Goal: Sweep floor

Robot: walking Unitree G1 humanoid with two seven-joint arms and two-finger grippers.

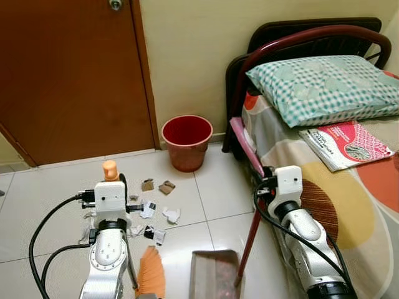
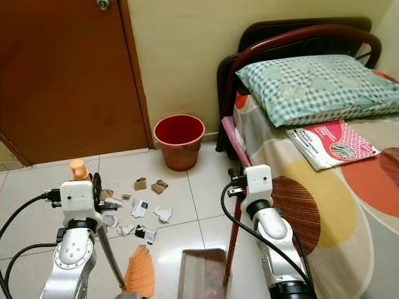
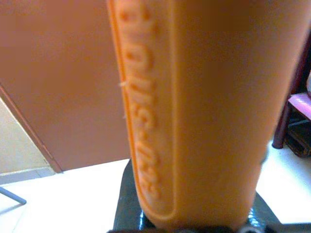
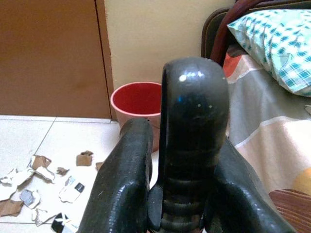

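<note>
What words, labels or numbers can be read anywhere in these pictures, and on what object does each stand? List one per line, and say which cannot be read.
Raised lettering on the orange broom handle: blurred and sideways, cannot be read reliably.
Print on the pink booklet lying on the bed: too small to read.
Markings on the torn paper scraps on the floor: too small to read.

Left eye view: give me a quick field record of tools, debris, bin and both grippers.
left gripper: shut on the broom handle, orange
broom head: orange bristles on the floor, near the robot
right gripper: shut on the dustpan handle, dark grip
dustpan: resting on the tiles beside the broom head
paper scraps: scattered on the white tiles
bin: red, upright, against the wall by the door
</note>
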